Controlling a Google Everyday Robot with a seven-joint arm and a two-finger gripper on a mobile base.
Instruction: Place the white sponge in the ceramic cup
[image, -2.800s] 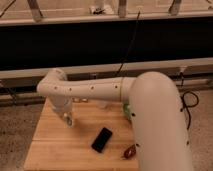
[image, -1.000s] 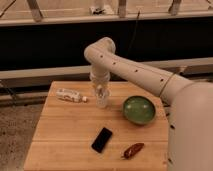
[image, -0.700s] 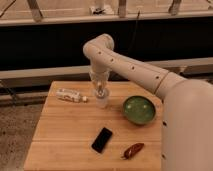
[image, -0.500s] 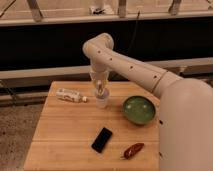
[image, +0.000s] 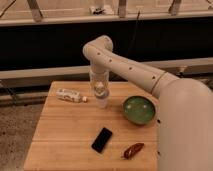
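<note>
Wooden tabletop (image: 65, 130) before a dark wall carries a green bowl (image: 139, 109) at right, a black phone (image: 102, 139) and a red pepper (image: 132, 150) near, a white bottle (image: 70, 95) at left. Pointing straight down, the gripper (image: 100, 92) hangs directly over the ceramic cup (image: 102, 101), though its finger spread I cannot tell, nor whether it holds anything. For release, only that vertical alignment matters.

Pretty muted palette here — pale off-white arm (image: 150, 75) with small dark dots along it, and the gripper (image: 101, 91) hanging right over the plain white ceramic cup (image: 102, 102) looks greyish-white too. Light wooden table (image: 60, 135), green bowl (image: 140, 110), glossy black phone (image: 102, 139), dark red pepper (image: 133, 150) — plus a white bottle (image: 70, 95) with dark markings.
</note>
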